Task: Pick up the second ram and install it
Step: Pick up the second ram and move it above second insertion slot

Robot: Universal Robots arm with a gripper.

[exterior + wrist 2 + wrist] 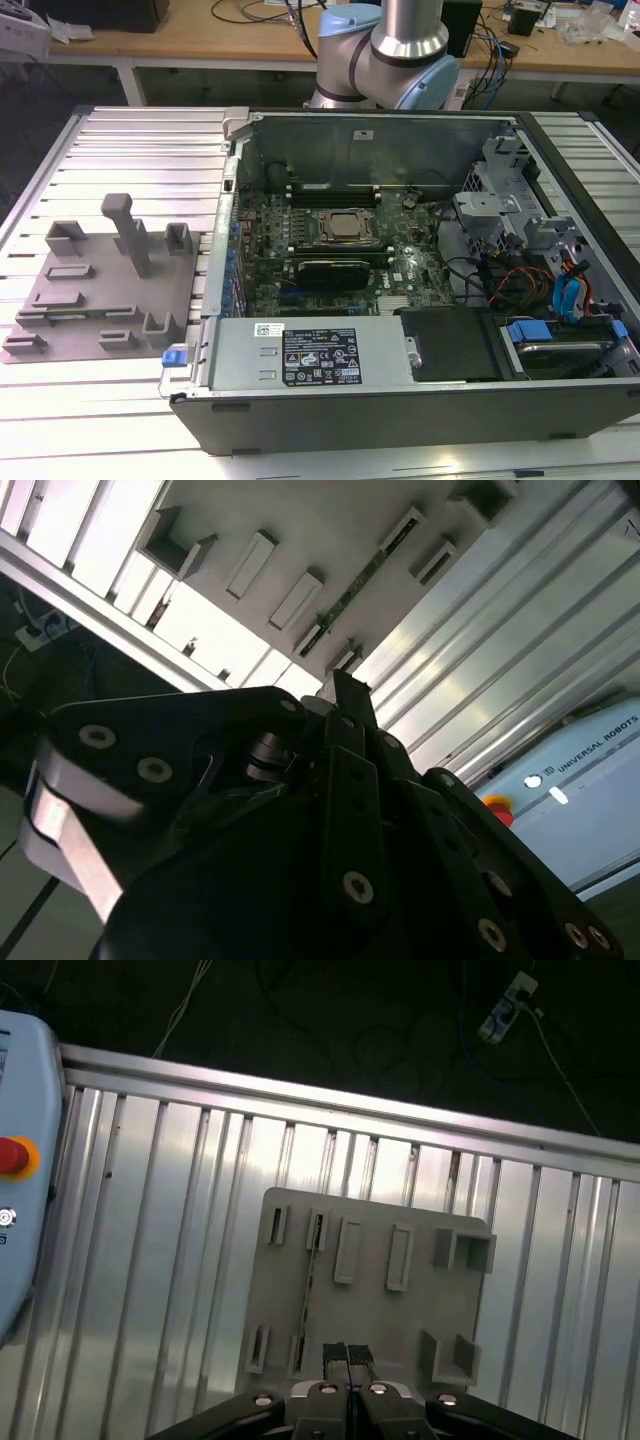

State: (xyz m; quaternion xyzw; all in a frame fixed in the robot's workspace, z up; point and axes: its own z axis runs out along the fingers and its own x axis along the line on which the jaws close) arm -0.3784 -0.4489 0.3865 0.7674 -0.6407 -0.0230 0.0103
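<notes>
Gripper (347,1353) jaws look pressed together, holding nothing. Second ram (308,1290) stands on edge in the grey tray (400,1330), just ahead of the jaws and slightly off their line. Expect it to be light, stiff and fragile, so pinch mid-length, gently. The first wrist view gives you jaw-to-stick alignment, the second wrist view its green edge, and the exterior view the open case (400,420).

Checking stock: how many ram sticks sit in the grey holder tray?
1: the second ram stands on edge in the grey holder tray, near one side; other slots look empty.
</notes>
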